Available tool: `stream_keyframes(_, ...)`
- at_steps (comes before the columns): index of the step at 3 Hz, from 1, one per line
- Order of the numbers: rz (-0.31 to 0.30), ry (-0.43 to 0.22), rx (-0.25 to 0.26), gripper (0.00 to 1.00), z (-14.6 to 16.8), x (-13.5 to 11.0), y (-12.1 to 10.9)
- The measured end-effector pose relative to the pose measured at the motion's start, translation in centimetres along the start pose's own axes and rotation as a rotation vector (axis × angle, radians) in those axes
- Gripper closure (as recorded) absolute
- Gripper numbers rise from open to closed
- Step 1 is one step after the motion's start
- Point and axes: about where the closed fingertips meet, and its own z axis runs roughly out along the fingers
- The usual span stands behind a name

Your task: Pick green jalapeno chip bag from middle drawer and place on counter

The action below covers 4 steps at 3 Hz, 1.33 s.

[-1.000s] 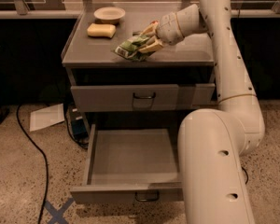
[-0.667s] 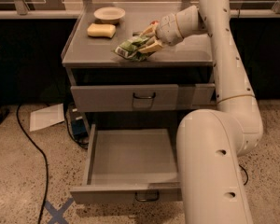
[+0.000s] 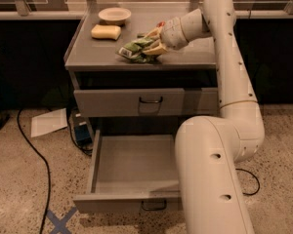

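The green jalapeno chip bag [image 3: 133, 50] lies crumpled on the counter [image 3: 97, 57], near its middle front. My gripper [image 3: 155, 42] reaches in from the right at counter height, and its fingers [image 3: 159, 48] are closed around the bag's right end. The bag appears to touch the counter surface. Below, the middle drawer [image 3: 132, 165] is pulled out wide and its grey inside is bare. Its wire handle [image 3: 152, 206] shows at the front panel.
A yellow sponge block [image 3: 106, 31] and a small pale bowl [image 3: 114, 15] sit at the counter's back left. A bit of red-orange shows behind the gripper [image 3: 160, 24]. The drawer above [image 3: 150, 101] is closed. My arm [image 3: 210, 179] fills the lower right. A cable [image 3: 34, 150] and paper [image 3: 49, 122] lie on the floor.
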Motion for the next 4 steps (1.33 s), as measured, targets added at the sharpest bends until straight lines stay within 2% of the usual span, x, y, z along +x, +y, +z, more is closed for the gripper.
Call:
stream_keyframes(2, 0.004, 0.014, 0.009, 1.0, 0.43, 0.06, -0.53)
stream_keyframes(3, 0.004, 0.014, 0.009, 0.81, 0.43, 0.06, -0.53)
stream_keyframes(4, 0.004, 0.014, 0.009, 0.58, 0.43, 0.06, -0.53)
